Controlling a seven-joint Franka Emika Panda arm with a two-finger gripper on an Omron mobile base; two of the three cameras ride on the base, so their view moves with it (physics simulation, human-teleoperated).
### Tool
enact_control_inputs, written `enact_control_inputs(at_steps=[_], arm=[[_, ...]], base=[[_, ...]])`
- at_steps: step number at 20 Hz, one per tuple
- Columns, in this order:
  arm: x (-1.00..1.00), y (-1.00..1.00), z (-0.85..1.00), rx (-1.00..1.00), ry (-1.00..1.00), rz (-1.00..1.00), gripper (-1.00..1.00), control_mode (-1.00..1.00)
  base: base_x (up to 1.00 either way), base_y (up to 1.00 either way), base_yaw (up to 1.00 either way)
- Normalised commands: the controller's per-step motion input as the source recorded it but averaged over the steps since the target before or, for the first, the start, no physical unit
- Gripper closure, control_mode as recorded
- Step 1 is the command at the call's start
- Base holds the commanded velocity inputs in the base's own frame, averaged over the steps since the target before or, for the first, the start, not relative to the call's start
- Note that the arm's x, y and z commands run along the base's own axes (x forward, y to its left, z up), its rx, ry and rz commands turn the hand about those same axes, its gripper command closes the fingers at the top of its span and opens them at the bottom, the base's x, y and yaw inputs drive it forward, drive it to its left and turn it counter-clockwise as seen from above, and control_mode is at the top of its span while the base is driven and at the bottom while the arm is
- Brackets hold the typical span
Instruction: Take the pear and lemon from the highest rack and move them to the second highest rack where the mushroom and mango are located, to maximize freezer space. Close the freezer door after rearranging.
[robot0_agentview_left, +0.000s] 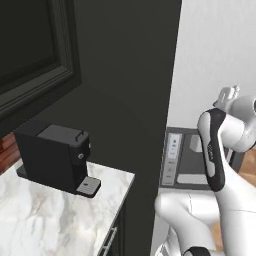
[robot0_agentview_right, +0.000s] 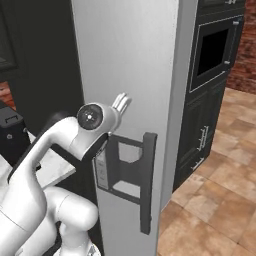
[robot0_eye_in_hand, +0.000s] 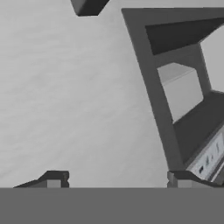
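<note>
Freezer door (robot0_agentview_right: 132, 65): light-grey panel, appeared open, dispenser recess (robot0_agentview_right: 125, 170) and dark bar handle (robot0_agentview_right: 146, 182) on its front. Gripper (robot0_eye_in_hand: 117, 179): fingers spread apart, holding nothing, facing bare door beside the recess. Pear, lemon: presumably inside. Step judged: getting the door closed; next move calls for pushing it shut

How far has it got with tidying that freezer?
The freezer door is still open, but racks and fruit are hidden; I can't tell whether anything was moved. In hand: open, empty fingers facing the door beside its dispenser panel. The door still needs to be closed.
</note>
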Motion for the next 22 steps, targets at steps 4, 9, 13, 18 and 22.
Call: enact_control_inputs(at_steps=[4, 9, 13, 18, 22], arm=[[0.78, -0.1, -0.01, 0.18, 0.0, 0.01, -1.0, -1.0], [0.8, -0.02, -0.04, 0.14, 0.0, 0.06, -1.0, -1.0], [0.71, 0.0, -0.05, 0.13, 0.0, 0.2, -1.0, -1.0], [0.55, 0.04, -0.08, 0.16, 0.0, 0.4, -1.0, -1.0], [0.43, 0.16, -0.09, 0.16, 0.0, 0.48, -1.0, -1.0]], base=[[0.0, 0.0, 0.0], [0.0, 0.0, 0.0], [0.0, 0.0, 0.0], [0.0, 0.0, 0.0], [0.0, 0.0, 0.0]])
